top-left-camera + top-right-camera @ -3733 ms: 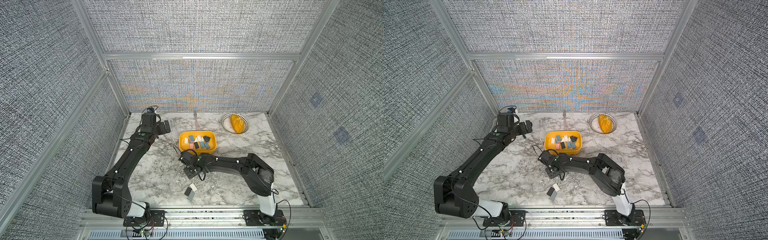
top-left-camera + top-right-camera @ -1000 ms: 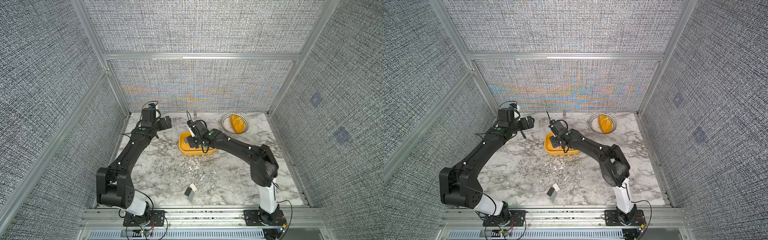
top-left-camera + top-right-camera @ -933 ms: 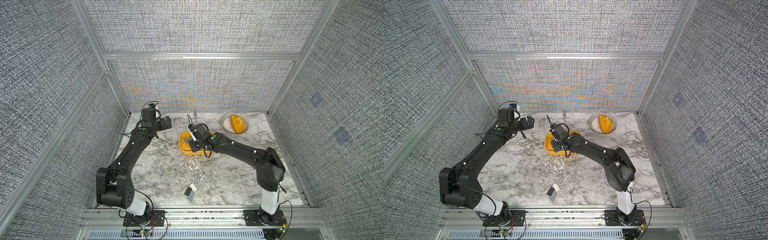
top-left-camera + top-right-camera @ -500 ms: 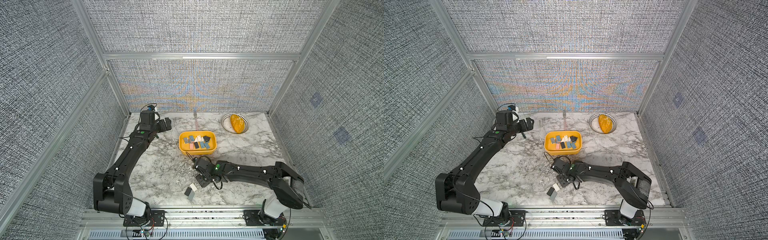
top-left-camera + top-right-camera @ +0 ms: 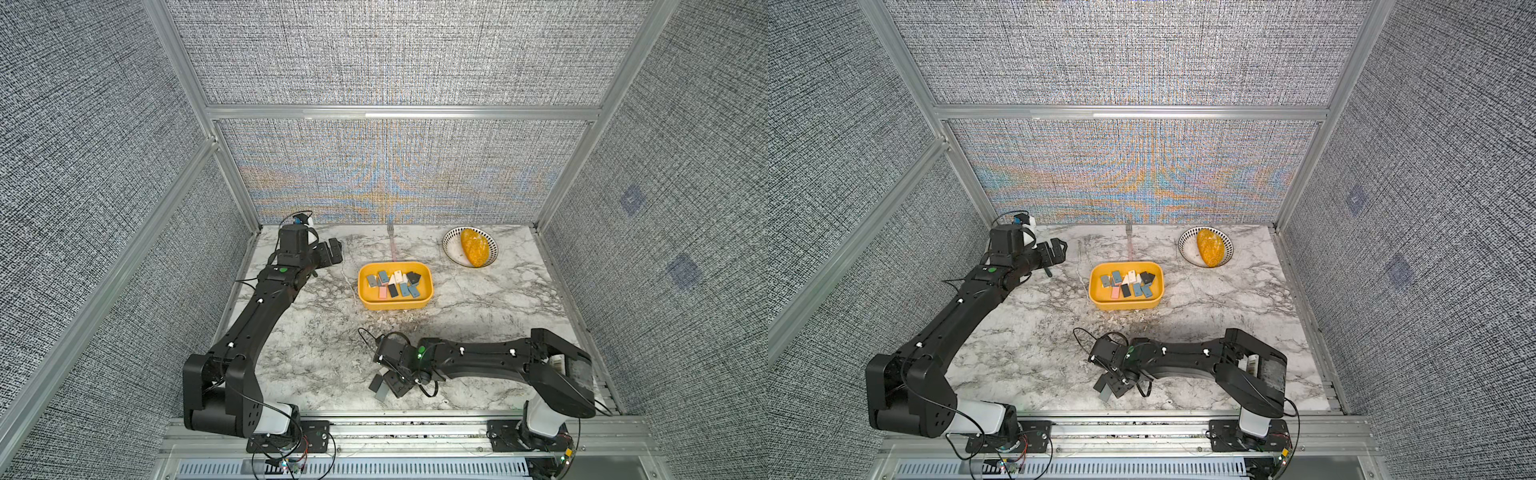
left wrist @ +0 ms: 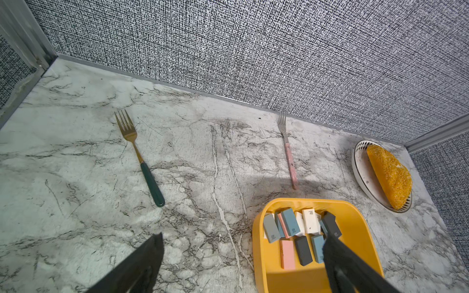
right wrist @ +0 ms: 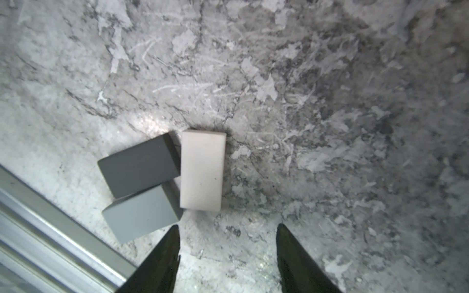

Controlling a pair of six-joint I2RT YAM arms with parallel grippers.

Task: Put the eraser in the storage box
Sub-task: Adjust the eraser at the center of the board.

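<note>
Moved since a second ago: the right arm, then over the storage box [image 5: 395, 306], now reaches low over the front of the bench [image 5: 478, 299]. The left arm is unchanged at the back left corner.

- Storage box [image 5: 1125, 306]: yellow tub, mid-bench. Holds about ten small erasers [image 5: 394, 284] lying loose, in grey, blue, pink, white and black.
- Bowl [image 5: 449, 249]: white with a dark-patterned rim, back right. Holds one orange lump [image 5: 473, 248].
- Erasers outside the box: three near the front rail, well apart from the box. The dark grey eraser [image 7: 139, 165] and light grey eraser [image 7: 142, 213] lie side by side, and the white eraser [image 7: 201, 170] touches their ends.
- Right gripper [image 7: 227, 228]: jaws partly apart, with nothing between them. The white eraser lies just ahead of them.
- Left gripper [image 6: 242, 238]: jaws wide and empty, raised above the bench beside the box.

By view: only the right wrist view shows the three erasers apart. Both top views show a grey block [image 5: 379, 386] at the right gripper [image 5: 395, 382]. The green-handled fork [image 6: 139, 157] shows whole only in the left wrist view. The pink-handled fork [image 6: 288, 149] also appears in both top views [image 5: 1128, 243].
</note>
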